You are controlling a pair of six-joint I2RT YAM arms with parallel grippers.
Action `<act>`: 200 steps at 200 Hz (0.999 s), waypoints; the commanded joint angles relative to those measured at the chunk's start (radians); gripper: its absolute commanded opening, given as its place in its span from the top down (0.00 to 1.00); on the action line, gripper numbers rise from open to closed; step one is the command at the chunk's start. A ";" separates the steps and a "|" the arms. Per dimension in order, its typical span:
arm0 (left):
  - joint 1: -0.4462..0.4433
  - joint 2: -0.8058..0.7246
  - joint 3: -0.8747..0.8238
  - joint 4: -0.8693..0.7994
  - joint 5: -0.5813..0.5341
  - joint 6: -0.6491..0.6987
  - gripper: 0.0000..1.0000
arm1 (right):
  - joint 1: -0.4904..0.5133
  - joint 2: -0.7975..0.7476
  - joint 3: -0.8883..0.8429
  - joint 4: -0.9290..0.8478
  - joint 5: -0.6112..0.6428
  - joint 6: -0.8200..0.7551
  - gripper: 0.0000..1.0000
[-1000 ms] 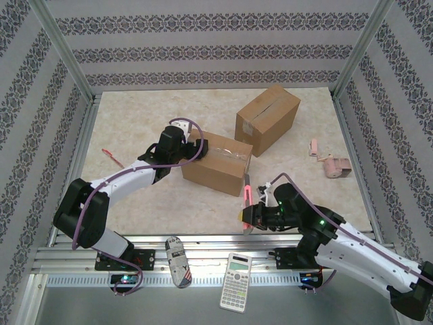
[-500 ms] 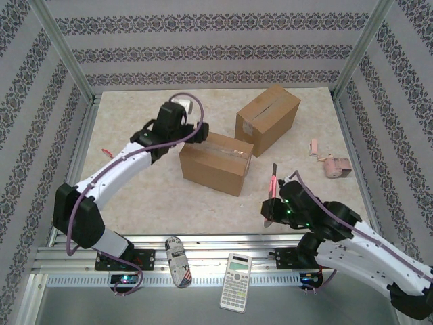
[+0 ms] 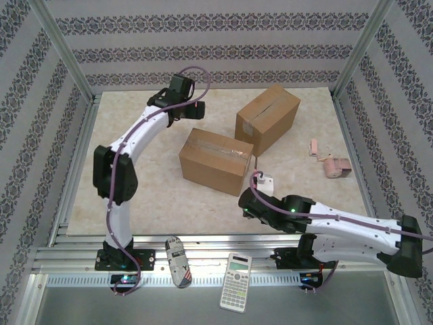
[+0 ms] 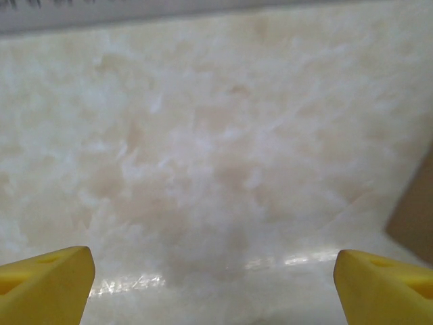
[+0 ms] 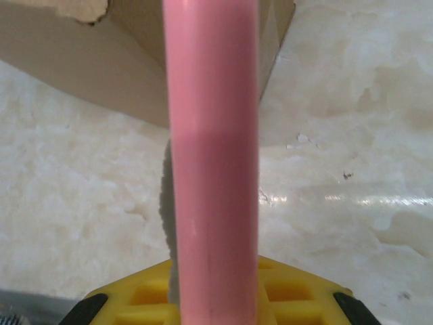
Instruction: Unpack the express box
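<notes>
Cutting step looks to be in hand here; the taped express box [image 3: 216, 161] is sat mid-counter [image 3: 135, 196], not yet opened, tape strip along the lid intact as far as can be told. The right claw [image 5: 216, 301] is clenched on a pink tool [image 5: 213, 169], probably a cutter, aimed at the box's near right corner; the left claw [image 4: 216, 288] is released, fingers spread wide, held over bare counter towards the back left, not touching the box. Next move, as a guess: the tip needs lifting onto the lid seam, and the box needs steadying by the left claw. The grip and a ragged cardboard edge are given by the right wrist view; the 2nd box [image 3: 267, 118] behind is caught by the top view and missed up close.
</notes>
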 commanded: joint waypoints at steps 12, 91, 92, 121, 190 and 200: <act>0.026 0.037 0.090 -0.067 0.002 0.017 0.08 | 0.004 0.101 0.085 0.075 0.113 0.037 1.00; 0.031 -0.040 -0.151 -0.014 -0.004 0.013 0.10 | -0.167 0.235 0.186 0.170 0.104 -0.152 1.00; 0.031 -0.044 -0.157 -0.013 -0.004 0.013 0.10 | -0.170 0.237 0.187 0.172 0.103 -0.157 1.00; 0.033 -0.168 -0.336 0.016 -0.018 -0.018 0.10 | -0.239 0.290 0.220 0.232 0.095 -0.293 1.00; 0.033 -0.535 -0.768 0.055 0.010 -0.163 0.10 | -0.354 0.482 0.395 0.351 -0.037 -0.571 1.00; 0.031 -0.577 -0.818 0.065 0.039 -0.185 0.10 | -0.362 0.524 0.435 0.361 -0.069 -0.599 1.00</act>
